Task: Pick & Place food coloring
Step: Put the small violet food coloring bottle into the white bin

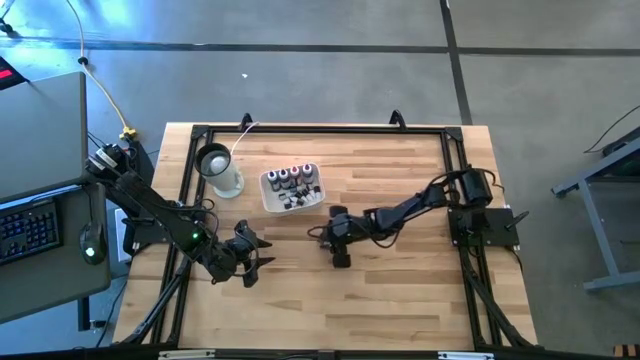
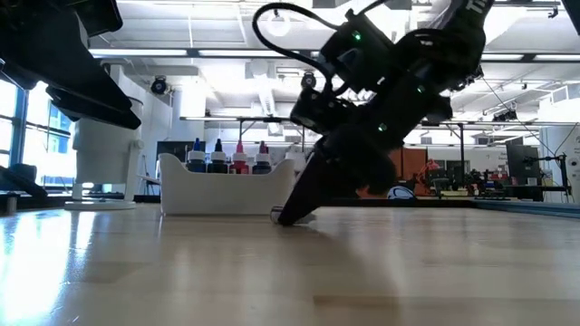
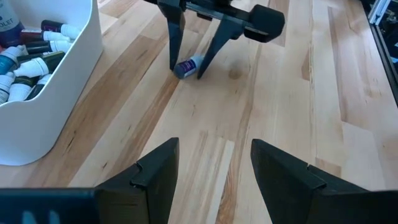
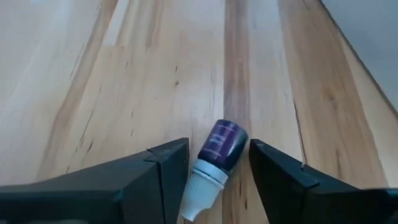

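Seen from above: two dark arms reach inward over a wooden worktop (image 1: pixel 400 290), where a white tray (image 1: pixel 291 190) of small bottles (image 1: pixel 293 178) sits beside a white cup (image 1: pixel 221 172).

Overhead camera looks straight down on the whole pale wooden slat table (image 1: pixel 400 300), while the low one sits at tabletop level, facing across into the room. Left wrist camera peers from a little way off at the small purple white-capped dropper bottle (image 3: pixel 186 66); right wrist camera sees that same bottle (image 4: pixel 214 155) right up close.
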Motion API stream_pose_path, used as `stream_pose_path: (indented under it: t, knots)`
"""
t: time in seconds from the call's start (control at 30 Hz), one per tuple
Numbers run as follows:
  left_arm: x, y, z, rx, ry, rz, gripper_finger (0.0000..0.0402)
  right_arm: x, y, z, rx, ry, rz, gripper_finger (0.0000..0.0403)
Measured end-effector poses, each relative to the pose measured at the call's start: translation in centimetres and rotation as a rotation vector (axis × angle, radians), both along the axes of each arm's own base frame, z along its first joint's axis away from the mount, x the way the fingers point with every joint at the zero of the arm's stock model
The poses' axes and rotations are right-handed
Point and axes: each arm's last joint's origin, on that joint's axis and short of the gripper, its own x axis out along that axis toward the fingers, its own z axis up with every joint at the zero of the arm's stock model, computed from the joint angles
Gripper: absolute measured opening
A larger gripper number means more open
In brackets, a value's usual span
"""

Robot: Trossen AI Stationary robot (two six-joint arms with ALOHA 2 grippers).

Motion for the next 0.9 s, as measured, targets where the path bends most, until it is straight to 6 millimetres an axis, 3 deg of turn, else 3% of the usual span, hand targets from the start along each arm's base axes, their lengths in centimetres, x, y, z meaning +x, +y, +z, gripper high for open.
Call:
stream_pose_path:
  t: [0.2, 0.4, 0.53, 0.73, 0.83, 0.9]
  knots:
    - [0.0, 0.0, 0.0, -0.002, -0.001, 0.003, 0.0198, -0.4, -0.4, -0.4, 0.067, -0.043, -0.052, 0.0122]
    - [0.0, 0.0, 0.0, -0.022, -0.006, 0.015, 0.0198, 0.7, -0.2, 0.5, 0.097, -0.176, -0.04, 0.0069]
    - [0.0, 0.0, 0.0, -0.016, -0.011, 0.024, 0.0198, 3.3, -0.4, 4.4, 0.032, -0.341, -0.062, 0.0069]
    - [0.1, 0.0, 0.2, -0.029, -0.033, 0.033, 0.0198, 6.8, -2.6, 10.1, -0.272, -0.447, -0.112, 0.0088]
    - [0.1, 0.0, 0.2, -0.065, -0.037, 0.056, 0.0198, 7.4, -4.7, 11.4, -0.306, -0.336, -0.157, 0.0086]
    - [0.1, 0.0, 0.2, -0.087, -0.037, 0.069, 0.0198, 7.4, -6.1, 10.9, -0.286, -0.259, -0.188, 0.0083]
